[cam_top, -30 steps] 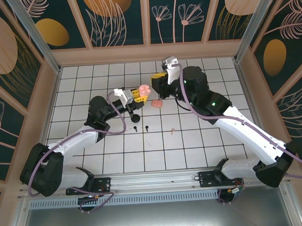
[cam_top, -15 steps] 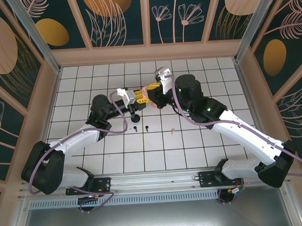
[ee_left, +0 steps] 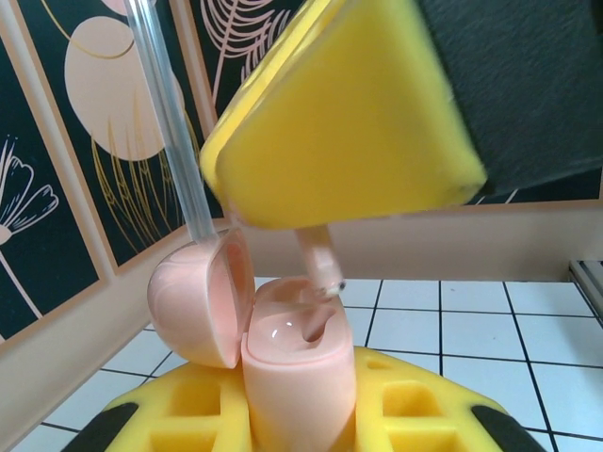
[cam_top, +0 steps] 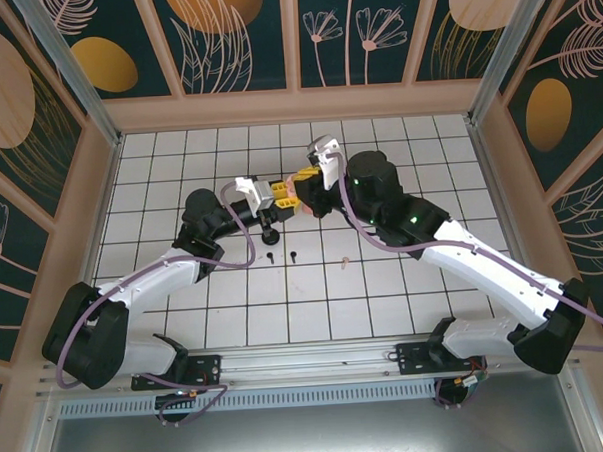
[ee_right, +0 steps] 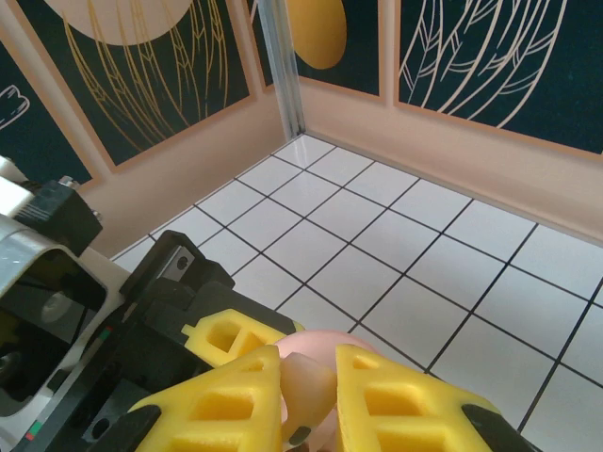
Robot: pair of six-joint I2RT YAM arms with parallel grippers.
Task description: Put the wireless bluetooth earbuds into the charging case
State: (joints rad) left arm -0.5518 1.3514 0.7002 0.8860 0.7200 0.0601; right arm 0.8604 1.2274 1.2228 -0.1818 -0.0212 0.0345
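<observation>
The right gripper (ee_right: pixel 309 394) is clenched on a pale pink earbud (ee_left: pixel 319 261), with the bud pinched between its yellow fingers (ee_right: pixel 400 400) and the stem hanging down. From the left wrist view, the lower end of that bud sits right at the open top of the charging case (ee_left: pixel 300 372). It's hard to tell whether it's actually seated in the well.

The left gripper (cam_top: pixel 276 194) is grasping the case. The pink body stands upright, squeezed between its yellow fingers (ee_left: pixel 193 405), and the lid (ee_left: pixel 200 303) is flipped open to the left.

In the top view the two grippers meet nose to nose over the far middle of the desk (cam_top: pixel 179 161), the left arm coming in from the left and the right arm from the right, with the case and bud up in the air between them.

A bit nearer than that, two black earbuds (cam_top: pixel 271 256) lie on the white tiles, just beside each other but apart. A small black round thing (cam_top: pixel 271 235) sits just beyond them, too small to tell what it is. One more loose pink earbud (cam_top: pixel 344 259) lies off to the right of the black pair, well apart from them.
</observation>
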